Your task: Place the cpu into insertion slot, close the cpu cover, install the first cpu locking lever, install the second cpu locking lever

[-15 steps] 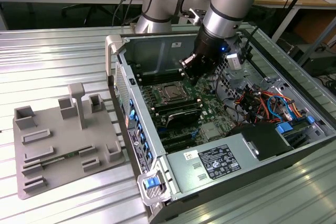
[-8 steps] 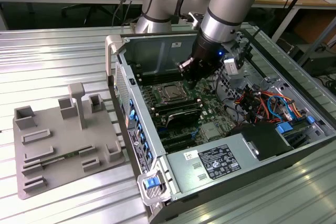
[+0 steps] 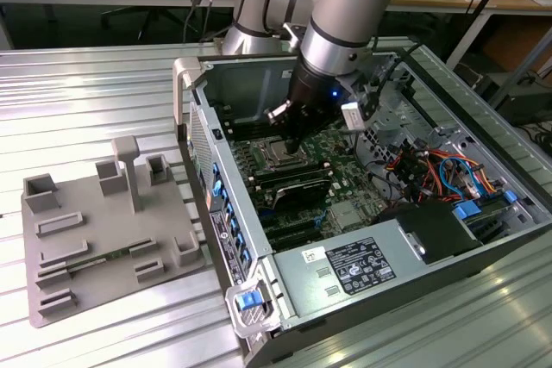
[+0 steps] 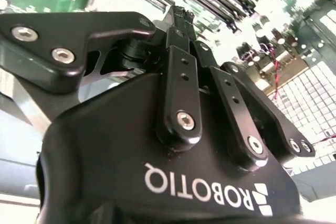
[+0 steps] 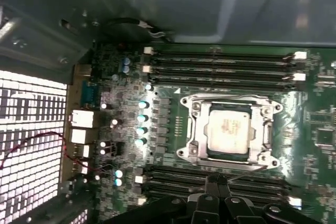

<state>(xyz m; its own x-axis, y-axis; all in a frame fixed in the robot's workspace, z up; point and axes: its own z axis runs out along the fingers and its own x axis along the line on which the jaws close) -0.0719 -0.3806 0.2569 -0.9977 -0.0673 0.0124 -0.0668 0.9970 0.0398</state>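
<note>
Gripper: black linkage body close to the lens in the second wrist view; fingers brought together to a narrow tip, nothing visibly held between them.
Gripper, position: directly over the insertion slot in the exterior view, inside the open computer case; in the first wrist view the fingertips sit at the slot's edge, beside a thin wire lever.
Cpu: silvery square chip seated flat within the insertion slot.
Cpu cover: silver frame lying down around the chip, the chip's top showing through its window.
Lever, state: one thin wire runs along the slot's side nearest the gripper; whether it is latched cannot be told.
Memory slots: long black rows flanking the insertion slot on two opposite sides.
Motherboard: green board surrounding the slot, with a row of small capacitors beside it.
Power supply box: grey box in the case, on the near side of the slot in the exterior view.
Grey fixture tray: on the ribbed metal table, well apart from the slot, outside the case on the exterior view's left.
</note>
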